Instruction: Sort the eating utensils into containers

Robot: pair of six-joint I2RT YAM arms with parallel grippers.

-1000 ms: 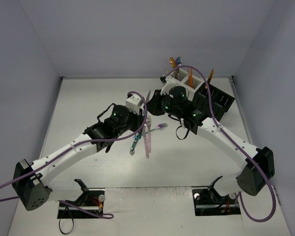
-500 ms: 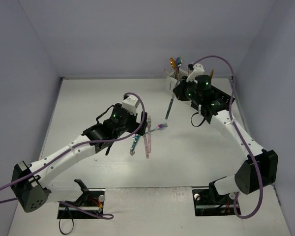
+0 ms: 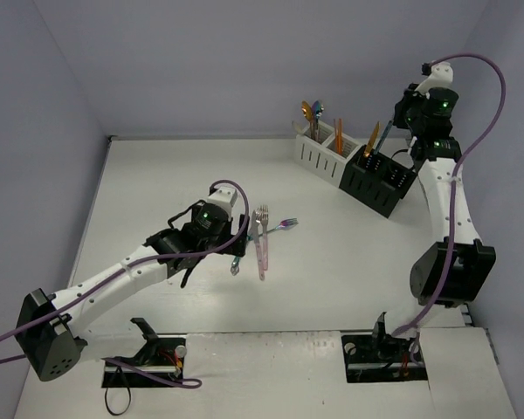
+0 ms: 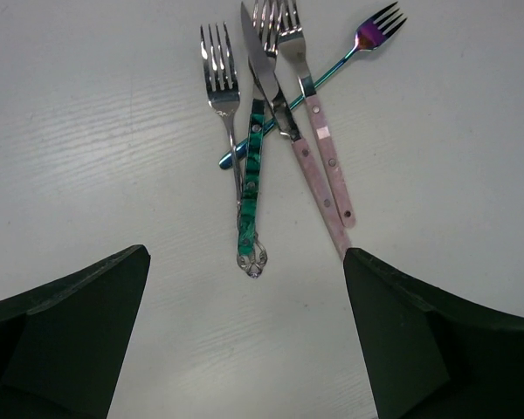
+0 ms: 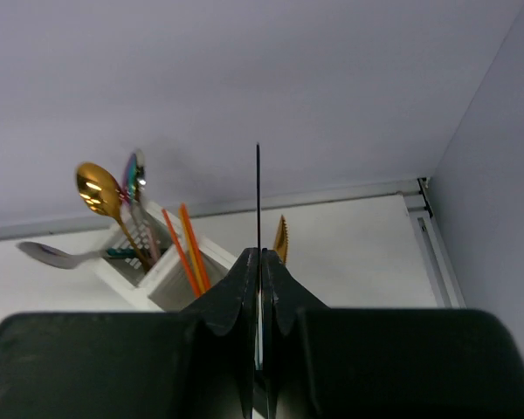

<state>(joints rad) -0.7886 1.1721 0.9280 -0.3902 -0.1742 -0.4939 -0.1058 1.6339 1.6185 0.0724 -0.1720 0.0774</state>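
Observation:
Several eating utensils lie crossed on the table: a silver fork (image 4: 218,74), a green-handled piece (image 4: 250,196), two pink-handled pieces (image 4: 325,170) and an iridescent fork (image 4: 371,33). In the top view this pile (image 3: 261,237) sits just right of my left gripper (image 3: 237,237). That gripper (image 4: 244,349) hangs open just short of the handles and holds nothing. My right gripper (image 3: 403,120) is raised high over the black container (image 3: 380,179) and shut on a thin knife (image 5: 258,201), seen edge-on. The white container (image 3: 321,153) holds a gold spoon (image 5: 96,188) and orange handles (image 5: 188,249).
A gold knife (image 3: 372,138) stands in the black container's near compartment. The containers stand in a slanted row at the table's back right corner, close to the back wall (image 3: 244,70) and right wall. The right arm's purple cable (image 3: 493,122) loops above it.
My right arm lifted the knife from near the pile and swung it up and right, over the black container. My left gripper opened and drew back a little from the utensils.

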